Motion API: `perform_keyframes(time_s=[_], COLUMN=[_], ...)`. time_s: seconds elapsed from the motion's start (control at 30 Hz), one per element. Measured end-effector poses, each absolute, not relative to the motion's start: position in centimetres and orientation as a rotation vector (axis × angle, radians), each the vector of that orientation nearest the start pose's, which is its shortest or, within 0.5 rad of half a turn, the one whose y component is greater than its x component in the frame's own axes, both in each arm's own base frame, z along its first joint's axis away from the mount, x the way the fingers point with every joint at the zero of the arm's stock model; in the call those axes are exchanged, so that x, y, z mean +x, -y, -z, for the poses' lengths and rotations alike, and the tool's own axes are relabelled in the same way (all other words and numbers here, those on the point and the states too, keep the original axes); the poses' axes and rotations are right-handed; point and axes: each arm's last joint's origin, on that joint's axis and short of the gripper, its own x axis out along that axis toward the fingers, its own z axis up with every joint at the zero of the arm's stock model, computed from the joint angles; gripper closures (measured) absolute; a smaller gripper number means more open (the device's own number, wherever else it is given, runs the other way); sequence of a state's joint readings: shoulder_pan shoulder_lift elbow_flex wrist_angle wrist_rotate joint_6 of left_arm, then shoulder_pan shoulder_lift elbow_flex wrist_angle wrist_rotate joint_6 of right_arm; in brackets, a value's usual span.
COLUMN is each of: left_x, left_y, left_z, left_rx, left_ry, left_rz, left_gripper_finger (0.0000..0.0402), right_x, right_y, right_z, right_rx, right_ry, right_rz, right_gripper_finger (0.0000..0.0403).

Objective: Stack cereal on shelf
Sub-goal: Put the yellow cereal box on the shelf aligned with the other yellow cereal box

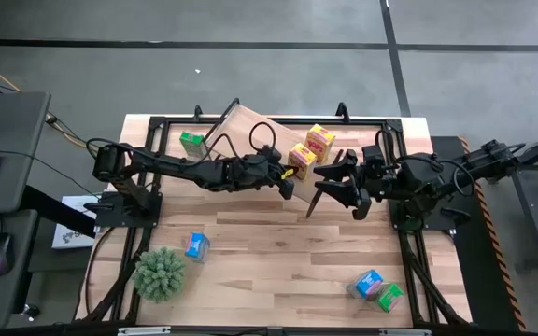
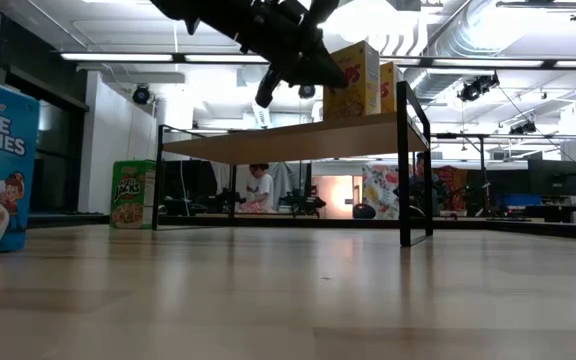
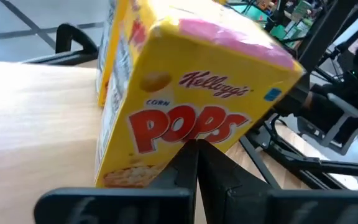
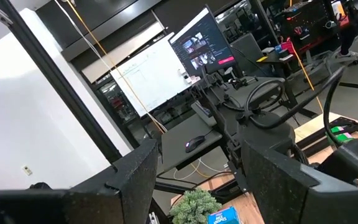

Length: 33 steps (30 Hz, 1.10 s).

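— Wooden slats point(image 1: 278, 252) made up the tabletop, and the shelf point(image 1: 250, 126) sat at its far side. How far along was the stacking?

— Partly. Two yellow boxes point(image 1: 320, 140) stood on the shelf, while a green box point(image 1: 191, 142) sat at its far left end (beside or under it, I couldn't tell). Out on the table lay a blue box point(image 1: 196, 246) near the plant ball point(image 1: 160, 273), plus a blue and green pair point(image 1: 378, 288) at the near right.

— And the arms?

— The left gripper point(image 1: 288, 180) reached over the shelf, fingers point(image 3: 194, 177) pressed together, empty, right against the nearer yellow box point(image 3: 185, 106). The right gripper point(image 1: 336, 184) hovered just beside it over the shelf's right end, jaws spread, holding nothing
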<state>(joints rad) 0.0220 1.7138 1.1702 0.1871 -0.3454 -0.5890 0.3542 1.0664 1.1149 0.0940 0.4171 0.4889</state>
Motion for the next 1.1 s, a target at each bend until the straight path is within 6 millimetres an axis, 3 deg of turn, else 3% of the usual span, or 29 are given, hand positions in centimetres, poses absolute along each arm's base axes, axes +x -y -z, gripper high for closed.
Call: perform_keyframes(time_s=[0.17, 0.43, 0.6, 0.7, 0.9, 1.03, 1.1], left_x=[38.9, 41.8, 41.9, 41.1, 37.5, 35.3, 35.0], left_y=[-2.0, -1.8, -1.7, -1.6, -1.4, -1.7, -2.2], left_z=[-25.3, -24.3, -24.8, -25.4, -28.2, -28.9, -28.8], left_rx=[-0.548, -0.590, -0.569, -0.539, -0.394, -0.337, -0.370], left_ry=[-0.233, -0.317, -0.312, -0.363, -0.473, -0.428, -0.378], left_rz=[-0.459, -0.413, -0.396, -0.388, -0.465, -0.616, -0.633], left_gripper_finger=[0.0401, 0.0401, 0.0401, 0.0401, 0.0401, 0.0401, 0.0401], right_x=[21.7, 21.7, 21.7, 21.7, 21.8, 21.8, 21.8], right_y=[-6.8, -6.7, -6.7, -6.7, -6.7, -6.7, -6.7], right_z=[-42.0, -42.0, -42.0, -42.0, -41.9, -41.9, -41.9], right_rx=[0.533, 0.524, 0.526, 0.525, 0.523, 0.523, 0.522], right_ry=[0.145, 0.149, 0.149, 0.149, 0.146, 0.144, 0.143], right_rz=[0.030, 0.050, 0.050, 0.050, 0.050, 0.050, 0.050], right_gripper_finger=[0.0178, 0.0178, 0.0178, 0.0178, 0.0178, 0.0178, 0.0178])
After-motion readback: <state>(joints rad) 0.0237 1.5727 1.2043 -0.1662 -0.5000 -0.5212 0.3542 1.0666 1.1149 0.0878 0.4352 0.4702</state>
